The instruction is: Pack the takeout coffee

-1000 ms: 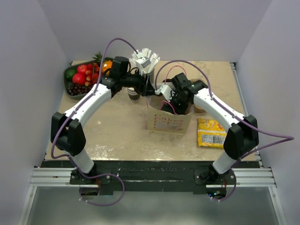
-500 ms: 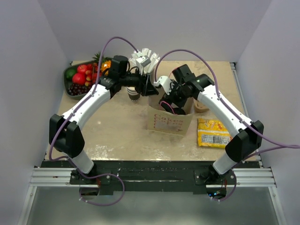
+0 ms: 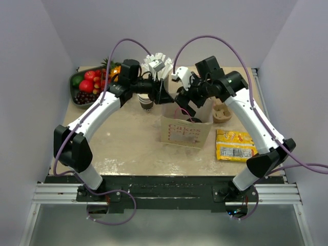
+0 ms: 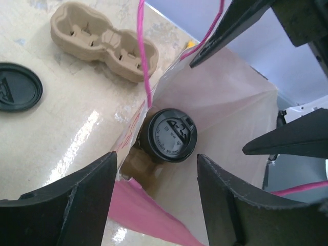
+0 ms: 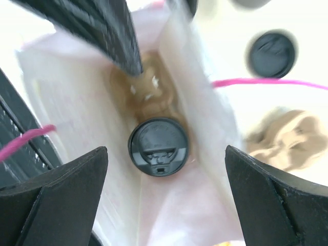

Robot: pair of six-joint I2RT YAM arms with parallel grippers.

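Note:
The takeout coffee [image 4: 172, 135], a dark cup under a round black lid, stands upright in a cardboard cup carrier inside the open paper bag [image 3: 185, 134]. The right wrist view looks straight down on the same takeout coffee [image 5: 158, 146]. My left gripper [image 3: 165, 95] hangs open at the bag's left rim, with nothing between its fingers. My right gripper [image 3: 185, 102] hovers wide open above the bag's mouth, well clear of the lid. In the left wrist view, the right gripper's black fingers [image 4: 287, 141] reach over the bag. Neither gripper touches the cup.
A fruit bowl [image 3: 87, 84] sits back left. A lidless cup [image 3: 146, 101] and a holder of white straws [image 3: 158, 65] stand behind the bag. Another cardboard cup carrier [image 3: 222, 113], a loose black lid [image 4: 15, 87] and a yellow snack packet [image 3: 233, 144] lie to the right.
My right gripper has risen up and back out of the bag, leaving the coffee inside. The left gripper stays at the bag's rim.

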